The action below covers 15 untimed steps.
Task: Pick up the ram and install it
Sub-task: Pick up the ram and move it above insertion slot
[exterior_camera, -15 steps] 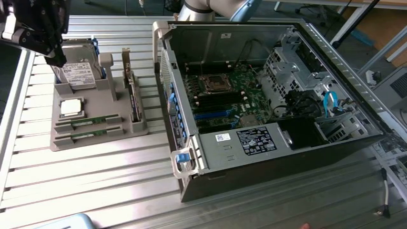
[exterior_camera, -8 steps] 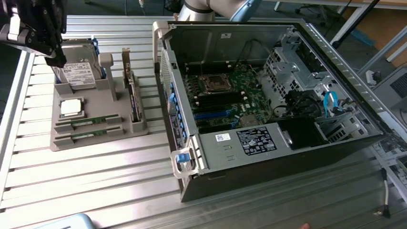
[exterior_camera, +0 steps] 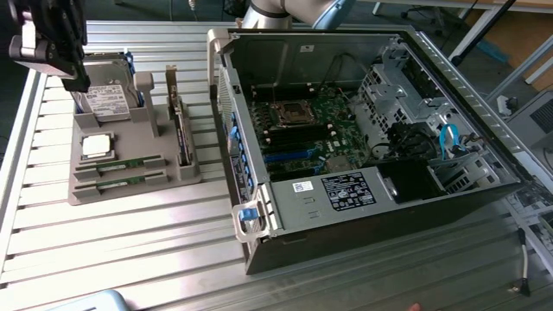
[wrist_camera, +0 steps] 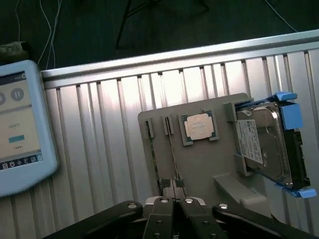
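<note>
Two ram sticks lie flat in slots of the grey holder tray (exterior_camera: 129, 139), one (exterior_camera: 116, 166) just behind the other (exterior_camera: 116, 184). The wrist view shows them edge-on as thin strips (wrist_camera: 151, 149) (wrist_camera: 172, 154). My gripper (exterior_camera: 76, 81) hangs high above the tray's hard-drive end, at the exterior view's upper left. Its fingers (wrist_camera: 173, 201) are shut together with nothing between them, well clear of the ram. The open computer case (exterior_camera: 363, 129) lies on the exterior view's right with its motherboard (exterior_camera: 307, 133) exposed.
The tray also holds a hard drive in a blue carrier (exterior_camera: 108, 97) (wrist_camera: 266, 144), a square silver processor (exterior_camera: 97, 146) (wrist_camera: 198, 126) and an upright dark expansion card (exterior_camera: 180, 133). A tablet (wrist_camera: 20, 124) lies on the ribbed metal table (exterior_camera: 129, 246).
</note>
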Motion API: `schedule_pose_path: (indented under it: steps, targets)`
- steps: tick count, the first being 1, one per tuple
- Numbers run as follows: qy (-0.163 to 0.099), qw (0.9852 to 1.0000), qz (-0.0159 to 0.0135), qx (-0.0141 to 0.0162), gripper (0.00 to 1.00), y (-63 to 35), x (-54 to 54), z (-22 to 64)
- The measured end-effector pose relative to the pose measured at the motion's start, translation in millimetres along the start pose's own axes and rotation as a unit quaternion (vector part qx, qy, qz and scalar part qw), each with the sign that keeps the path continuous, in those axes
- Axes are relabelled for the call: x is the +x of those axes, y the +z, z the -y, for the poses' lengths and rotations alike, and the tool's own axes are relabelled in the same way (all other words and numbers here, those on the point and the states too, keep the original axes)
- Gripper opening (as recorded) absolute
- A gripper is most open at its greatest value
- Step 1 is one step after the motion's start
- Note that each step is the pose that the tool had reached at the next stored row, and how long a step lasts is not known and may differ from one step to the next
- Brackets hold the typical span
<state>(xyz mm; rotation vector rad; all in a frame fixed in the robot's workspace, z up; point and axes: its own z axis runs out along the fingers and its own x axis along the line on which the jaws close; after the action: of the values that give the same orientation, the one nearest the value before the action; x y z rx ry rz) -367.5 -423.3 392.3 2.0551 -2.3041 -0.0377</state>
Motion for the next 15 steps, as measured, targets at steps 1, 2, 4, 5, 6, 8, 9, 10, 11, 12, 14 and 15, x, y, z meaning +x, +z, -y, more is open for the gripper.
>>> schedule_pose_path:
  steps: [1,2,4,5,6,8,9,10,11,12,14,15]
  targets:
    - [-0.007,1.0000,-0.0003,0.0002,0.10,0.0,0.0,0.0]
    - [-0.013,0.9999,-0.0007,0.0004,0.10,0.1,0.0,0.0]
    - [-0.026,0.9996,-0.0014,0.0008,0.10,0.1,0.0,0.0]
    - [-0.033,0.9995,-0.0018,0.0010,0.10,0.1,0.0,0.0]
    - [-0.037,0.9993,-0.0020,0.0011,0.10,0.1,0.0,0.0]
    - [-0.040,0.9992,-0.0021,0.0012,0.10,0.1,0.0,0.0]
    - [-0.040,0.9992,-0.0021,0.0012,0.10,0.1,0.0,0.0]
    - [-0.040,0.9992,-0.0022,0.0014,0.10,0.1,0.0,0.0]
    - [-0.041,0.9992,-0.0022,0.0022,0.10,0.1,0.0,0.0]
    - [-0.042,0.9991,-0.0021,0.0035,0.10,0.0,-0.1,0.0]
    - [-0.043,0.9991,-0.0016,0.0063,0.10,0.1,0.0,0.0]
    - [-0.043,0.9990,-0.0013,0.0078,0.10,0.1,0.0,0.0]
